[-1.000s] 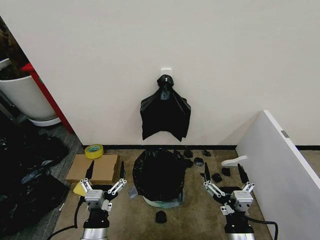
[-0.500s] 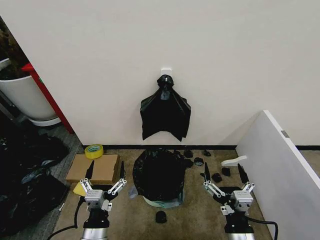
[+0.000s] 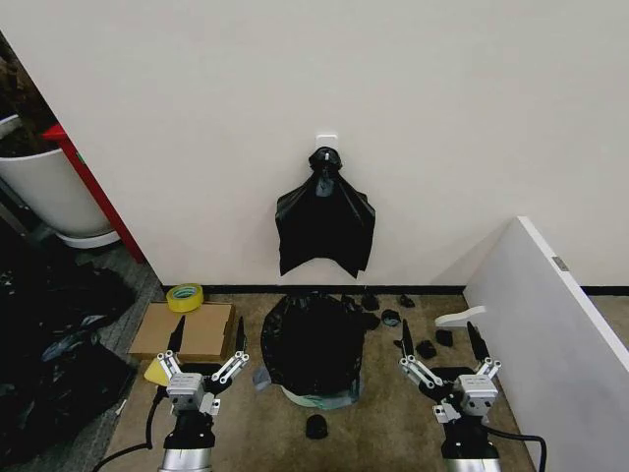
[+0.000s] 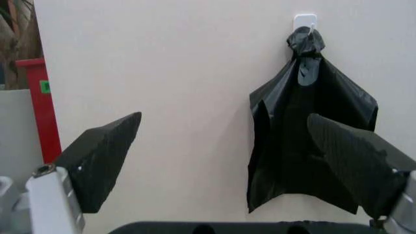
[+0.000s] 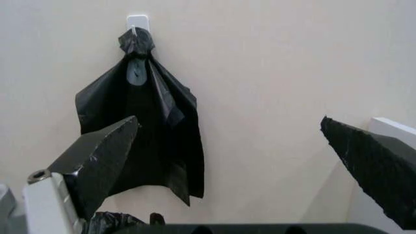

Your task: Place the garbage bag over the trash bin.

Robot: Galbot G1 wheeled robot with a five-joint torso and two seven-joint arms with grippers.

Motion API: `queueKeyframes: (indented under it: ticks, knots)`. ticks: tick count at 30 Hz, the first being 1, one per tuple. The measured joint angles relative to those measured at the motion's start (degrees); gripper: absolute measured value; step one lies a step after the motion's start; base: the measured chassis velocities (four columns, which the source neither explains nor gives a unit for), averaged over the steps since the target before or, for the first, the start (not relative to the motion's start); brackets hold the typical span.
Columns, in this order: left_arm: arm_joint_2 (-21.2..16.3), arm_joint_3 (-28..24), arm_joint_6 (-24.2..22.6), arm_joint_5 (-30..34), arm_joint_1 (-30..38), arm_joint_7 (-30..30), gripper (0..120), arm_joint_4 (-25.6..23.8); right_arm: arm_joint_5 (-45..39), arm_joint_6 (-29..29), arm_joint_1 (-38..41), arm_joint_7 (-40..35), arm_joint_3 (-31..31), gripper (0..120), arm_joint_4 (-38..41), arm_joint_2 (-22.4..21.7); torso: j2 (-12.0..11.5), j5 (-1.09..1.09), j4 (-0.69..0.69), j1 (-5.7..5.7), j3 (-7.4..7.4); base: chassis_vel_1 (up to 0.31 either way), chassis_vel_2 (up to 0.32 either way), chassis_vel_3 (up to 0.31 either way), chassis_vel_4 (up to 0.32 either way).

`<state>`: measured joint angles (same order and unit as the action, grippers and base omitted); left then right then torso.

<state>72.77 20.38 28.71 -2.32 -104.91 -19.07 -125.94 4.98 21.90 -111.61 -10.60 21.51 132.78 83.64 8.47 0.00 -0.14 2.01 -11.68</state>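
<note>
Head view: the glossy black plastic garbage bag (image 3: 311, 340) drapes the upright round cream-white trash bin (image 3: 316, 398) on the floor by the wall's foot, only its greenish base showing. The left gripper (image 3: 207, 351) and right gripper (image 3: 439, 351) flank it, fingers spread, empty.

Left wrist view: a knotted black bag (image 4: 311, 131) hangs from a white wall hook (image 4: 304, 21).

Right wrist view: the same bag; no legible writing.

Open floor flanking the trash bin (image 3: 316, 396); one small black scrap (image 3: 315, 426) in front, others to the right.
</note>
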Motion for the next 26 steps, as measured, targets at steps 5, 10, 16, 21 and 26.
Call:
queueKeyframes:
  ticks: [5, 10, 16, 21, 26]
  knots:
    - [0.0, 0.0, 0.0, 0.0, 0.0, 0.0, 100, 0.0, 0.0, 0.0, 0.0, 0.0, 0.0, 100, 0.0, 0.0, 0.0, 0.00, 0.00, 0.00, 0.00, 0.000, 0.000, 0.000, 0.000]
    - [0.0, 0.0, 0.0, 0.0, 0.0, 0.0, 100, 0.0, 0.0, 0.0, 0.0, 0.0, 0.0, 100, 0.0, 0.0, 0.0, 0.00, 0.00, 0.00, 0.00, 0.000, 0.000, 0.000, 0.000]
    - [0.0, 0.0, 0.0, 0.0, 0.0, 0.0, 100, 0.0, 0.0, 0.0, 0.0, 0.0, 0.0, 100, 0.0, 0.0, 0.0, 0.00, 0.00, 0.00, 0.00, 0.000, 0.000, 0.000, 0.000]
    - [0.0, 0.0, 0.0, 0.0, 0.0, 0.0, 100, 0.0, 0.0, 0.0, 0.0, 0.0, 0.0, 100, 0.0, 0.0, 0.0, 0.00, 0.00, 0.00, 0.00, 0.000, 0.000, 0.000, 0.000]
    - [0.0, 0.0, 0.0, 0.0, 0.0, 0.0, 100, 0.0, 0.0, 0.0, 0.0, 0.0, 0.0, 100, 0.0, 0.0, 0.0, 0.00, 0.00, 0.00, 0.00, 0.000, 0.000, 0.000, 0.000]
